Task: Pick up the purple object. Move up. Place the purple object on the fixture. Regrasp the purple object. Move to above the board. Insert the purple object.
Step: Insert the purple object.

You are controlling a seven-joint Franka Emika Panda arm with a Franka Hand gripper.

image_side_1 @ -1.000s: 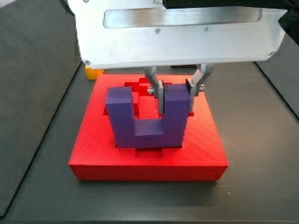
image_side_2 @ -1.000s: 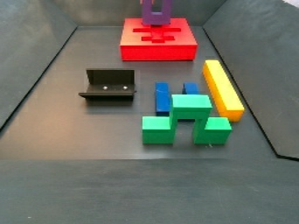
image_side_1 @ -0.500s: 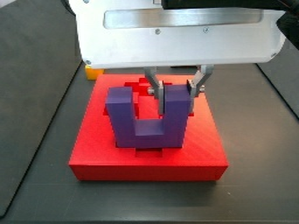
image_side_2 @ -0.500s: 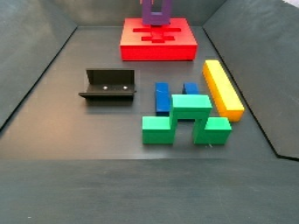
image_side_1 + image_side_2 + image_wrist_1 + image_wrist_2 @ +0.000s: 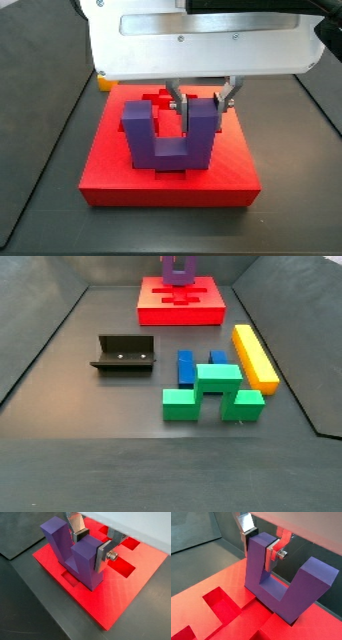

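While the gripper (image 5: 199, 98) is clamped on one prong of the purple object (image 5: 168, 130), that block stands prongs-up, base down at 6 o'clock on the board (image 5: 112, 180), right over its recess.

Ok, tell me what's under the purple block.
The red board lies under the purple block, which the gripper clamps by one prong. The block's base hides whatever recess sits directly beneath it.

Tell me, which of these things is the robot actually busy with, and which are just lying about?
In use: purple object, clamped on one prong by the gripper; red board under it.

Lying about: yellow bar, green blocks, blue block, empty fixture.
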